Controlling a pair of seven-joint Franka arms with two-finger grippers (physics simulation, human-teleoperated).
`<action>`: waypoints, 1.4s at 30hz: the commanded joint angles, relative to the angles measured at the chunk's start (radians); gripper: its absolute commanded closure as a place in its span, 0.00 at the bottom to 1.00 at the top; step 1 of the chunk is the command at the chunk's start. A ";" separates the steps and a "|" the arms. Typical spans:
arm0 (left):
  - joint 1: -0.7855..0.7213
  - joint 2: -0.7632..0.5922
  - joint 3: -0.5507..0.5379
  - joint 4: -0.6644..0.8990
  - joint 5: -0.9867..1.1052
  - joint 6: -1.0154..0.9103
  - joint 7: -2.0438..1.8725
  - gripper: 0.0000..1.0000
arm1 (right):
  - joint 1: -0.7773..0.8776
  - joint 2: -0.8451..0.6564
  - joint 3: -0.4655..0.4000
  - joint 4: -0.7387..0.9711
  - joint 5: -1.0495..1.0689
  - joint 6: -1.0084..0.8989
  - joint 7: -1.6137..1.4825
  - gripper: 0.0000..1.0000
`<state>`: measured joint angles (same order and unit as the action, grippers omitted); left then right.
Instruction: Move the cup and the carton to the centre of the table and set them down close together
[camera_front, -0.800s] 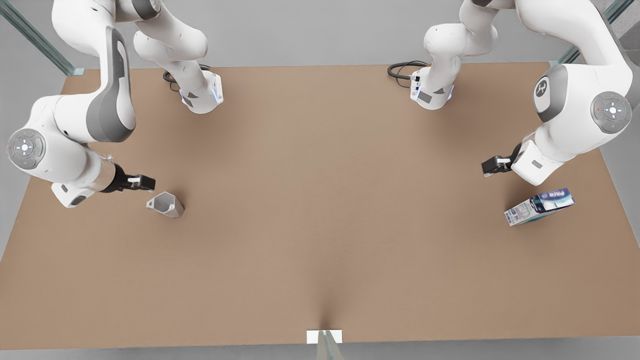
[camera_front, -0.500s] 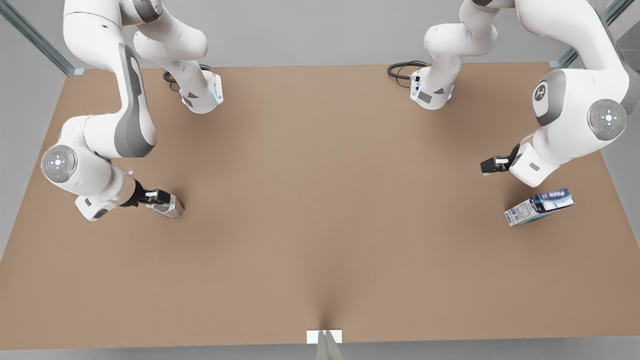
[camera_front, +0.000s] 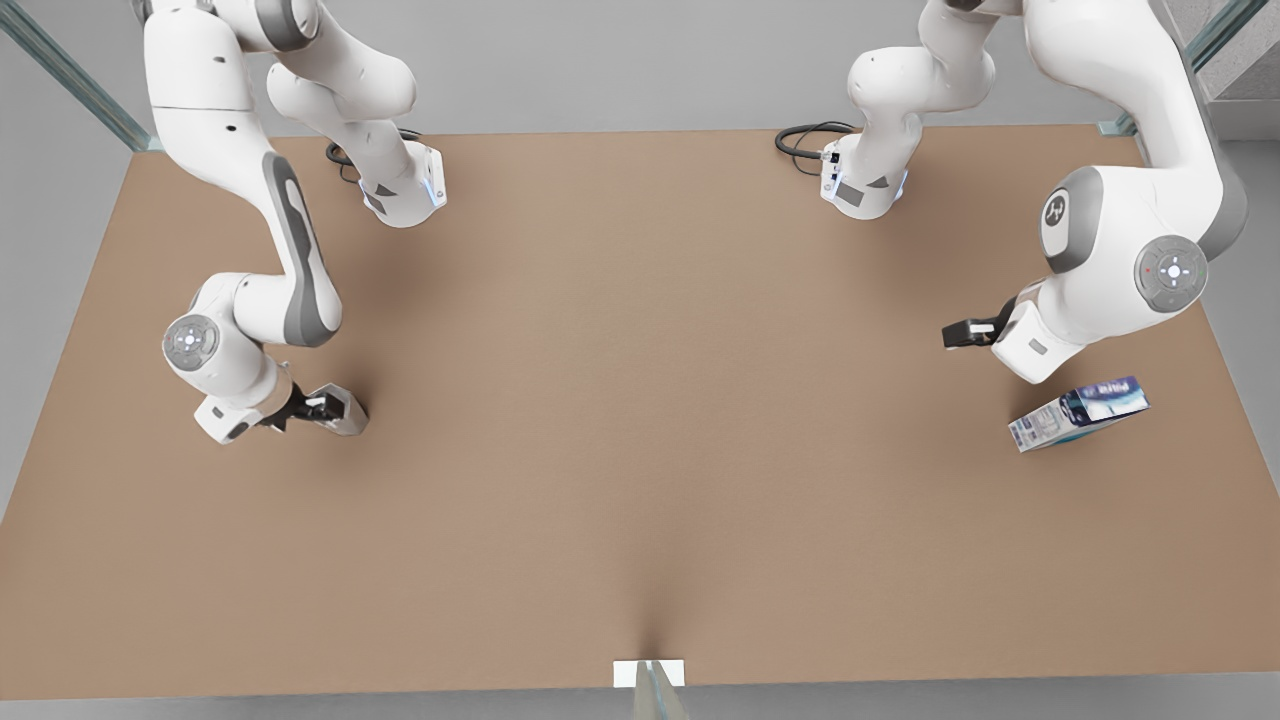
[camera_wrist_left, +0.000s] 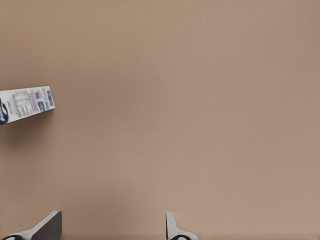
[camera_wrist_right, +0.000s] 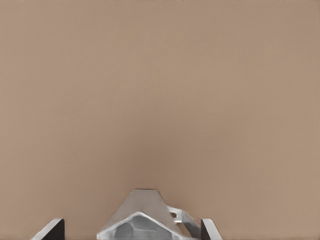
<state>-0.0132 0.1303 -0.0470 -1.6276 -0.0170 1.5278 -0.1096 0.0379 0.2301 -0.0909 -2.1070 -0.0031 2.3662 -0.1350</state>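
Right end effector (camera_front: 325, 408) sits low at the cup (camera_front: 345, 415) on the front view's left side of the counter (camera_front: 640, 400); from here I cannot tell its spread. My left end effector (camera_front: 955, 334) hangs near the carton (camera_front: 1078, 413), apart from it, on the front view's right.

Through the left wrist view, its fingers (camera_wrist_left: 172, 227) stand wide over bare counter, the carton (camera_wrist_left: 26, 103) off to one side.

Through the right wrist view, the fingers (camera_wrist_right: 210, 231) stand wide around the cup (camera_wrist_right: 142, 217), with a gap on the left side only.
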 joint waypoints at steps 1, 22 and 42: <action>-0.001 0.000 0.001 0.000 0.000 0.000 0.001 0.00 | 0.000 0.000 0.000 -0.004 0.000 0.008 0.000 0.00; 0.001 0.002 0.002 -0.023 0.000 -0.002 -0.007 0.00 | 0.004 -0.055 0.077 -0.045 0.097 -0.099 0.035 0.00; 0.001 0.012 0.003 -0.038 0.000 -0.003 -0.012 0.00 | 0.046 0.037 0.020 -0.131 0.057 0.051 0.035 0.00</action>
<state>-0.0124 0.1440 -0.0445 -1.6659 -0.0180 1.5248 -0.1212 0.0879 0.2691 -0.0711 -2.2395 0.0526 2.4190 -0.0995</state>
